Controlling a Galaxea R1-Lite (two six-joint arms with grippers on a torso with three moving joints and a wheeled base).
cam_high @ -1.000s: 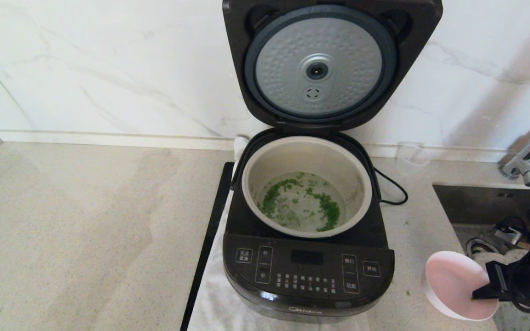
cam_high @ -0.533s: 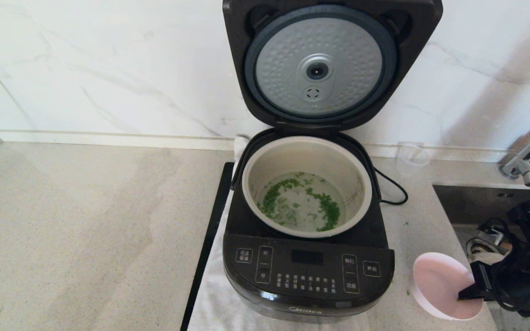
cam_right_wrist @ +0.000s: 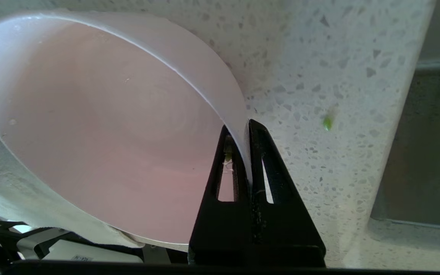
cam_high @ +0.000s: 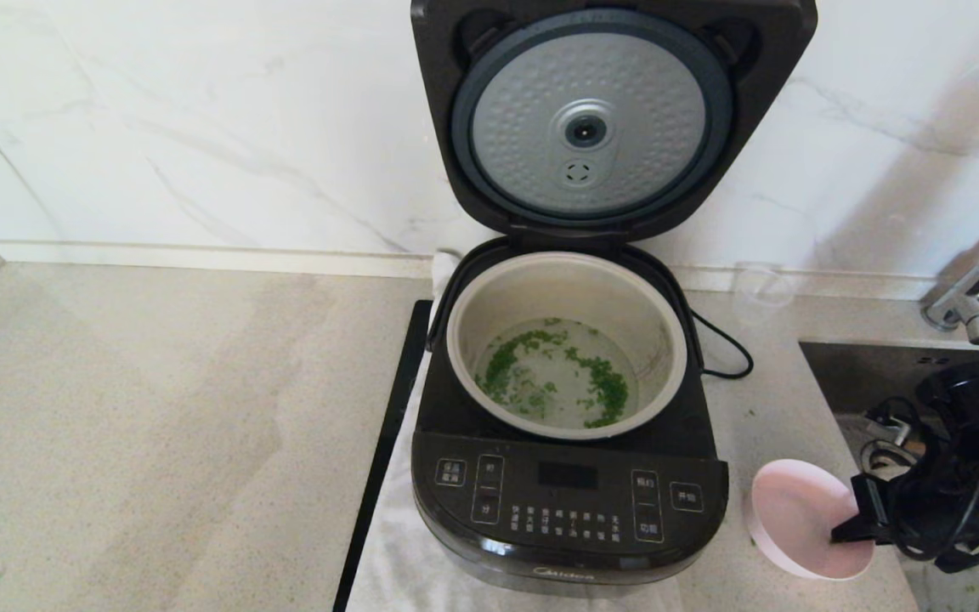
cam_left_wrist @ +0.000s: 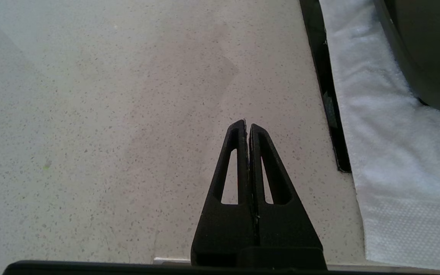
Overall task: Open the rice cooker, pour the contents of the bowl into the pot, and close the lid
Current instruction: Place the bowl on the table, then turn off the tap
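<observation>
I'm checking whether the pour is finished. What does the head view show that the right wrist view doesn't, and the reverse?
Head view only: the rice cooker, its lid raised, green contents lying in the pot.
Right wrist view only: a stray green bit on the counter.
Both: the bowl, tilted, its pink inside empty, and the right tool clamped on its rim.

The right arm (cam_high: 957,476) is matte black and bulky, rounded at the wrist, with black cables looping loosely round it. Its gripper, the right gripper (cam_right_wrist: 247,128), ends in 2 flat black fingers (cam_right_wrist: 266,168), each a tapering wedge cut through by 1 long slot. The left gripper (cam_left_wrist: 248,126) is built alike: 2 black slotted fingers narrowing to blunt tips, rising from a broad black base.
</observation>
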